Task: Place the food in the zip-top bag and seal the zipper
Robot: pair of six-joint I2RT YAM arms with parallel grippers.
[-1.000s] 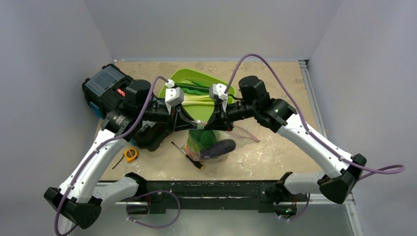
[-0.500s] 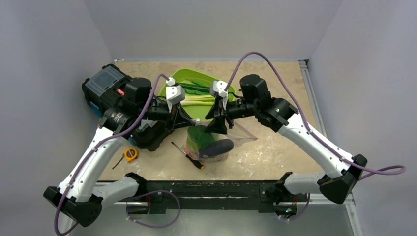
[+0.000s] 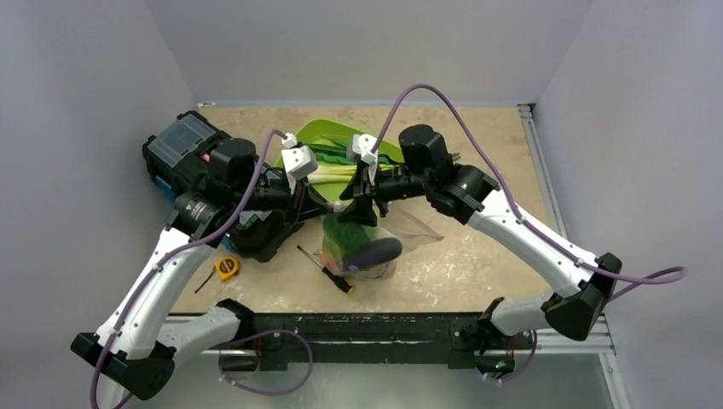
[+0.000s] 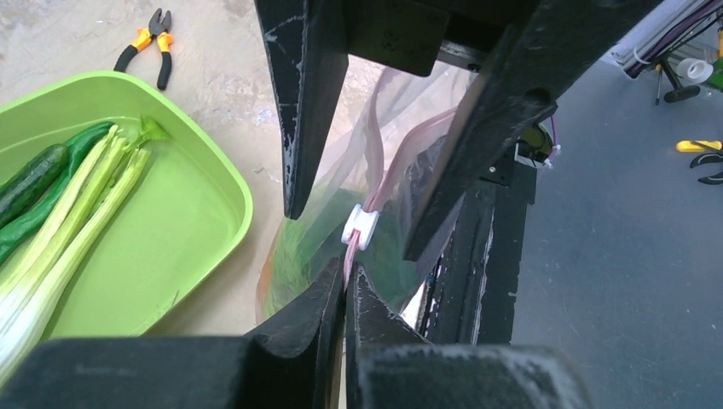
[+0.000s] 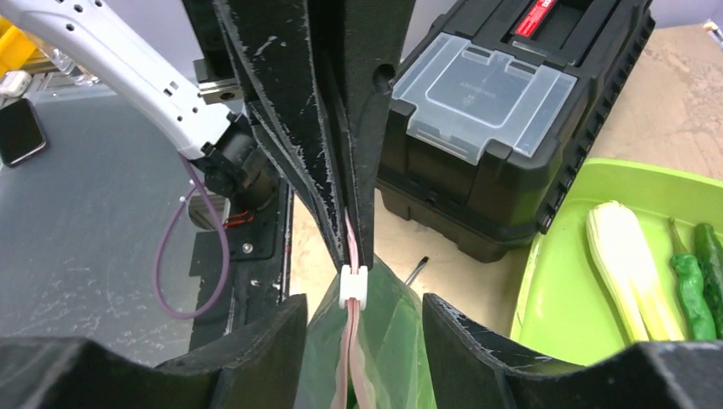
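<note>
On the table [image 3: 486, 264], in front of the lime-green tray [image 4: 230, 183] holding celery, the zip-top bag [image 3: 418, 228] stands with the eggplant [image 3: 375, 250] inside. The left tool [image 4: 345, 277] is clenched on its zipper [image 4: 368, 183]. The right tool [image 5: 360, 300], released, straddles the white slider [image 5: 353, 285].

We can read no lettering anywhere; the red label [image 5: 535, 17] on the black toolbox [image 5: 477, 196] bears white marks too blurred to make out; the yellow tape measure [image 3: 226, 267] is too small to show any legible print.
</note>
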